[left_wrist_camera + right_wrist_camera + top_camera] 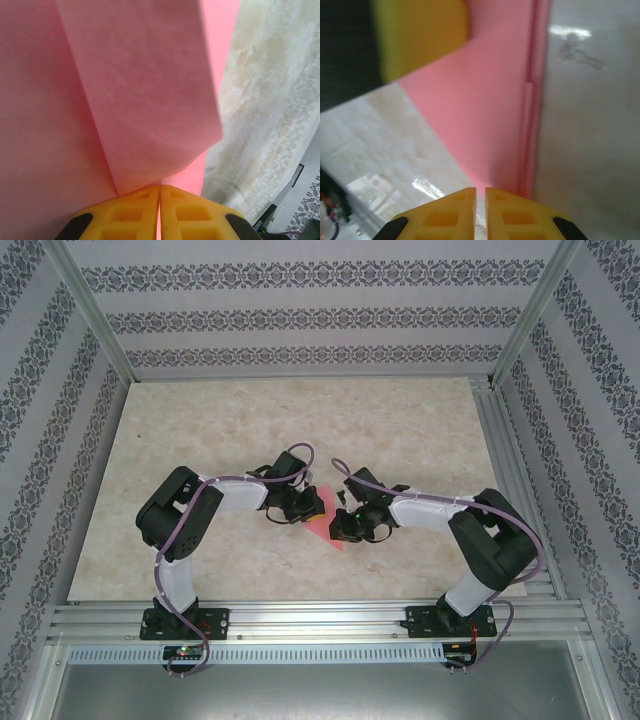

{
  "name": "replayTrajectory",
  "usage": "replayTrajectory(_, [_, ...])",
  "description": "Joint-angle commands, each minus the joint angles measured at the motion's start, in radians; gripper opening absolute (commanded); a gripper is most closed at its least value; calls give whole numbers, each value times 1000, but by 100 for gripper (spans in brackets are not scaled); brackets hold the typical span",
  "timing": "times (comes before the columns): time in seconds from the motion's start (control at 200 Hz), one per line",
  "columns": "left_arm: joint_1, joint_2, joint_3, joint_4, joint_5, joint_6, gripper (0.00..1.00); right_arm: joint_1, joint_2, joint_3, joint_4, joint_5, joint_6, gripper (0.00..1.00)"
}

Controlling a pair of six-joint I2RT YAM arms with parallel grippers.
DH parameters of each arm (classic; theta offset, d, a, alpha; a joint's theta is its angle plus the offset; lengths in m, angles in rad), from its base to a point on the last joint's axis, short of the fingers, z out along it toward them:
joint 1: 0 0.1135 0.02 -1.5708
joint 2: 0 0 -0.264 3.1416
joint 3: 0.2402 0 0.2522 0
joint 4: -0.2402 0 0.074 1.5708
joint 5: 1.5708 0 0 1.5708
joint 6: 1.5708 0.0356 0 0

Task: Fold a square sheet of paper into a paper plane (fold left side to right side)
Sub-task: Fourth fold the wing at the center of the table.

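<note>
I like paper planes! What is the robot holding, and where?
The left end effector holds nothing; its shut fingers press on the pink paper. The right end effector: cannot tell.

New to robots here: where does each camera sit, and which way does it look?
Top external: above and behind the arms, looking down at the table; both arms show, left gripper and right gripper meeting at the paper.
Left wrist: on the left wrist, looking along its yellow fingers, shut and pressing on the folded paper.
Right wrist: on the right wrist, looking past its slightly open fingers at the paper on the table.
Shared: all three see the pink paper and the table.
</note>
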Motion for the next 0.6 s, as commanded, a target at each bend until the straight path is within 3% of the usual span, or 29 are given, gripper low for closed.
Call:
replayTrajectory(0.0, [3,4,3,-92,-71,29,13,-3,27,-22,-19,68,-22,12])
replayTrajectory(0.305, [-2,-69,6,-102,-60,30,15,-2,36,-74,-32,113,-20,11])
replayTrajectory(0.594, [-71,-102,14,-81,-40,-5,13,-2,42,-73,-37,123,-20,8])
